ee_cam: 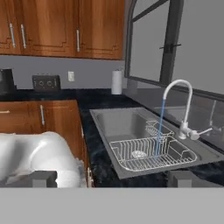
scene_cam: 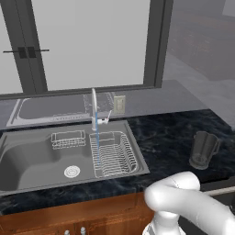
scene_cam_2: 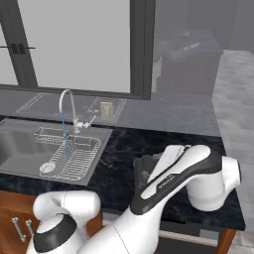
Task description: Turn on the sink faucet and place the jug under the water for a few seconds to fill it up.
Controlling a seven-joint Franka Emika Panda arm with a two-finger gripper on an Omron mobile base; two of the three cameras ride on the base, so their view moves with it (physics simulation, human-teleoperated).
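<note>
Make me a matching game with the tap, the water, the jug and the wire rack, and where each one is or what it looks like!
Things:
1. tap
2. water
3. jug
4. wire rack

Clues:
A. dark and see-through, standing on the black counter to the right of the sink
B. thin light-blue stream falling straight down
C. lying inside the grey sink, under the stream
D. tall, silver and curved at the top, behind the sink

Right pairs: 1-D, 2-B, 3-A, 4-C
</note>
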